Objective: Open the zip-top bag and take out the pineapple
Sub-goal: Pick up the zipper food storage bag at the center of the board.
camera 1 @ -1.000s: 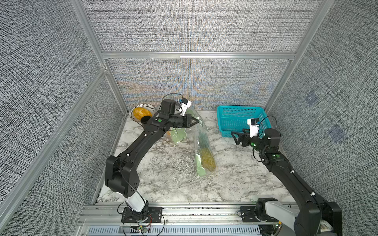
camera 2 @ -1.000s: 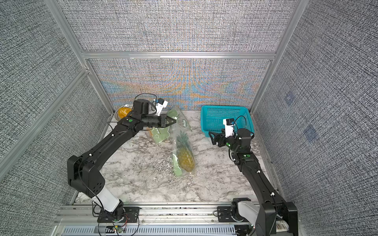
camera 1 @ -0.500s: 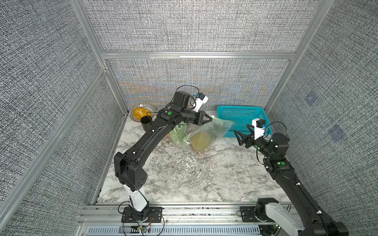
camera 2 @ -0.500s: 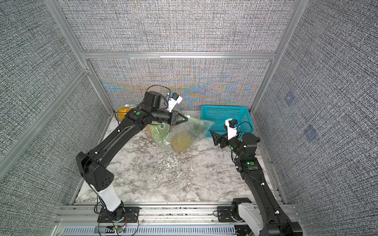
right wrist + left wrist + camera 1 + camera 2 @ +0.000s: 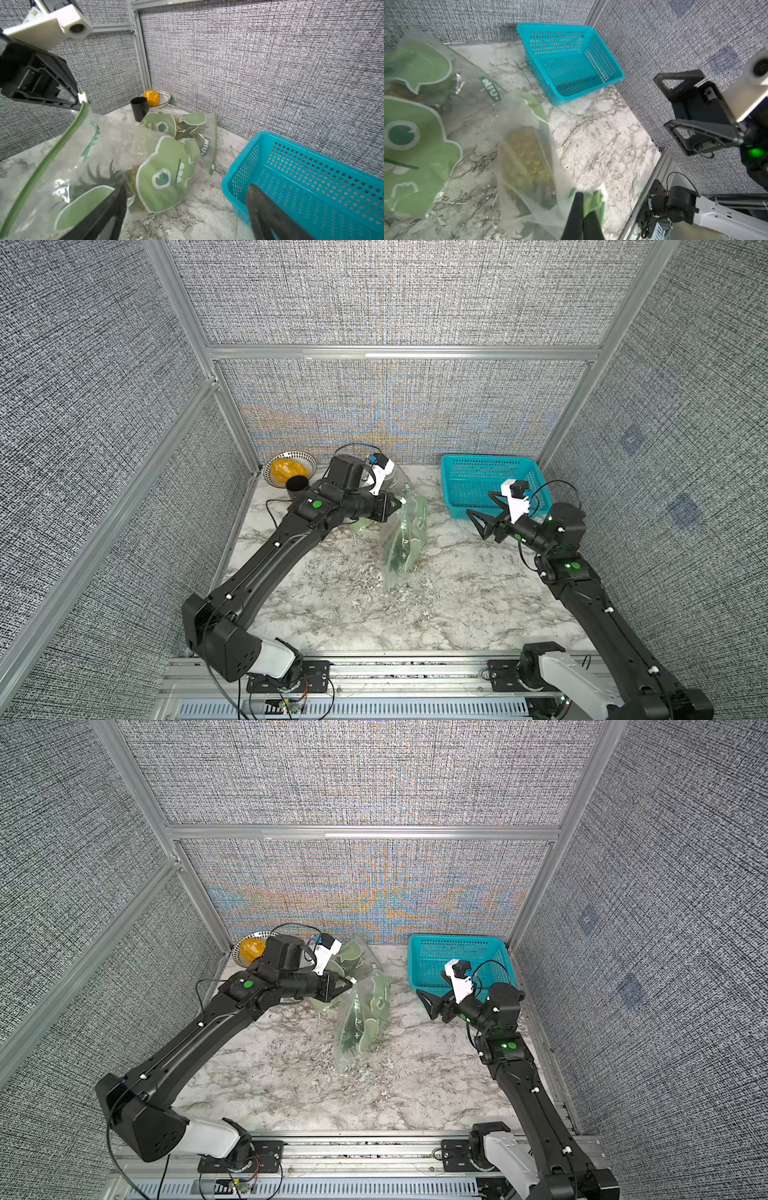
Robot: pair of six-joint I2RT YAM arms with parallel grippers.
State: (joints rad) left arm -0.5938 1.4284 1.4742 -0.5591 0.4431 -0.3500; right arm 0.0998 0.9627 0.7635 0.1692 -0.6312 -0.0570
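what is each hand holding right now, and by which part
The left hand pinches the zip-top bag at the end of its green zip edge, by the white slider. The right hand is open and holds nothing.

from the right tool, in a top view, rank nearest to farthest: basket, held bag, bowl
1. basket, just behind the right tool, on its side of the table
2. held bag, mid-table, hanging from the left tool
3. bowl, far left corner

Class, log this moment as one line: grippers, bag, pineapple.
left gripper: shut on bag corner | right gripper: open, apart from bag | pineapple: in bag
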